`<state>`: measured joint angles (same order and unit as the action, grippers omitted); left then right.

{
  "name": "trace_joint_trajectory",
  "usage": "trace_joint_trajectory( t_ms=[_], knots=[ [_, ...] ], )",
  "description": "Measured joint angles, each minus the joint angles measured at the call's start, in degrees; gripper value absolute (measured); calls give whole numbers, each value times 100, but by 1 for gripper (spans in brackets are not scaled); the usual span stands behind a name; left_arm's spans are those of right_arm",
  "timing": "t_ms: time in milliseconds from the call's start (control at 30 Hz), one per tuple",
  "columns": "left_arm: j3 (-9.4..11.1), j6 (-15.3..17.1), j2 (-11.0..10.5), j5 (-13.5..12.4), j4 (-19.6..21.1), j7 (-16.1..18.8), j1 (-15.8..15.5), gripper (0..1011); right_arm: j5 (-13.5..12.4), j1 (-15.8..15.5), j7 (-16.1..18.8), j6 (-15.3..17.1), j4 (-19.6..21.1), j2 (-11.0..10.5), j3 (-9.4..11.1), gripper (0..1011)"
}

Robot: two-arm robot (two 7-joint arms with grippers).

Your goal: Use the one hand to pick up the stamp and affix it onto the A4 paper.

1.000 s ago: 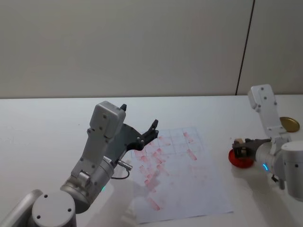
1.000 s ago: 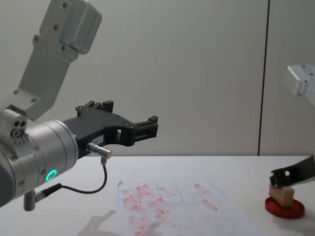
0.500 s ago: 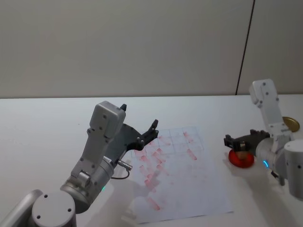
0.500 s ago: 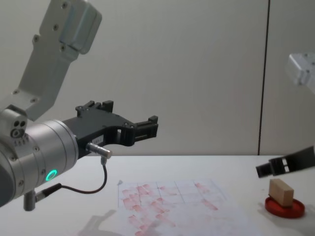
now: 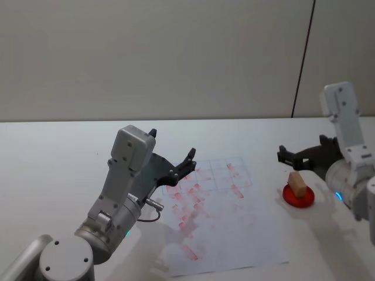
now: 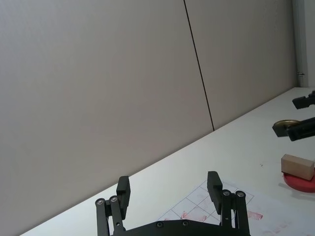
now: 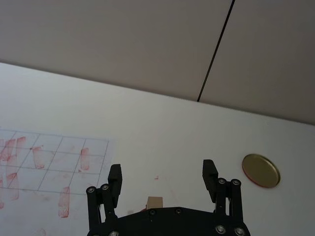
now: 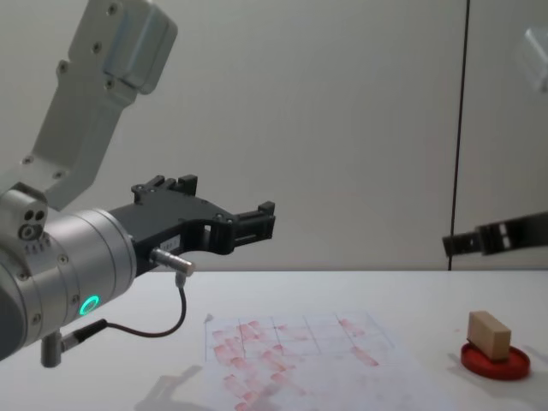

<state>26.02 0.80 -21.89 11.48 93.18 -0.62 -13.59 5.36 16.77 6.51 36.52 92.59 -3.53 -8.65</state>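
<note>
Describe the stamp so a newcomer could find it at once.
Start at the white A4 paper covered in red marks mid-table, then look to its right for the flat red ink pad. The stamp is the small plain tan wooden block resting on that pad, below the open right gripper, unlike the round gold lid lying farther off.

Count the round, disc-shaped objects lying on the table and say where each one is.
2. The red ink pad lies right of the A4 paper, with the stamp resting on it. The gold lid lies farther back to the right. Others may be hidden behind the arms.
</note>
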Motion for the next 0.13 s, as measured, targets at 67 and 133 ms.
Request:
trace_joint_trajectory(
  t_ms=[67,133],
  knots=[
    [0,0,0,0,0,0,0,993,33,-62,33,-157,120,-40,10,1001],
    [0,0,0,0,0,0,0,993,54,-108,52,-256,199,-72,18,1001]
  ],
)
